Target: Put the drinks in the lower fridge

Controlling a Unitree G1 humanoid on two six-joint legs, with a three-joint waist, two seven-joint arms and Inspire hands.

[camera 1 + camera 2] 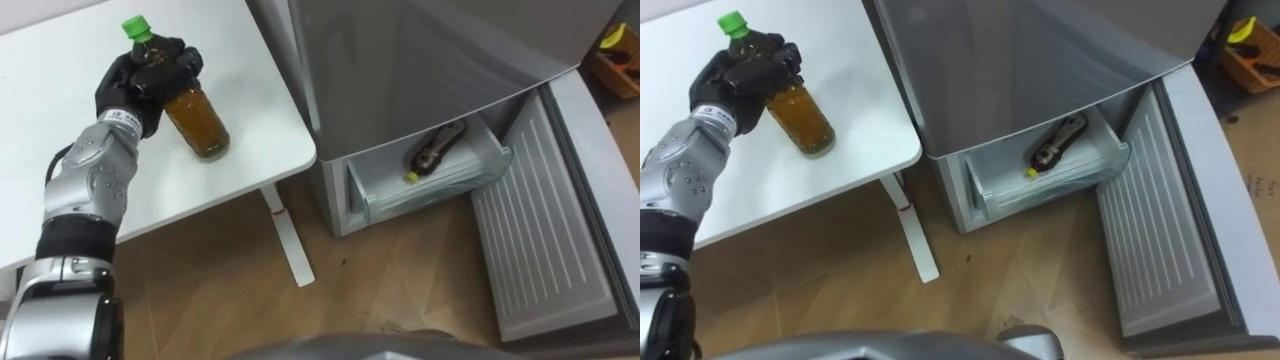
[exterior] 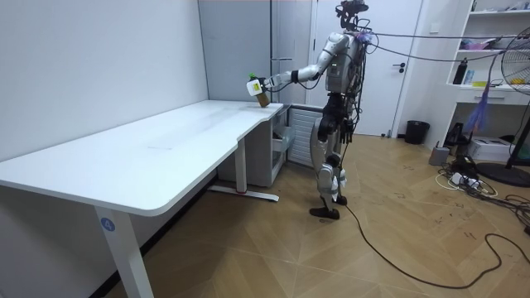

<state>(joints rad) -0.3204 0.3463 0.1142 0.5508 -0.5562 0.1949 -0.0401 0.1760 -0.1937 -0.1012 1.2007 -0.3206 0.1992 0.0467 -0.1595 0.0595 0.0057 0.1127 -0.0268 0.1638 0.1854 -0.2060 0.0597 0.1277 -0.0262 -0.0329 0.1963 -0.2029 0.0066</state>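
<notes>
Half done, at a guess: spotted a dark brown plastic bottle with a yellow cap (image 1: 437, 150) lying on its side in the pulled-out clear drawer (image 1: 430, 195) of the grey fridge (image 1: 400, 60). Found the black left hand (image 1: 140, 80) curled tight round the shoulder of a tilted amber plastic bottle with a green cap (image 1: 200, 125) over the white table (image 1: 250, 100), near its corner; could not tell whether resting or lifted. Judged the pick-up in hand. Called next for lifting clear, then carrying right and down to the drawer.

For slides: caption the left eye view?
Left hand grips green-capped bottle at white table; second bottle lies in open fridge drawer.
</notes>
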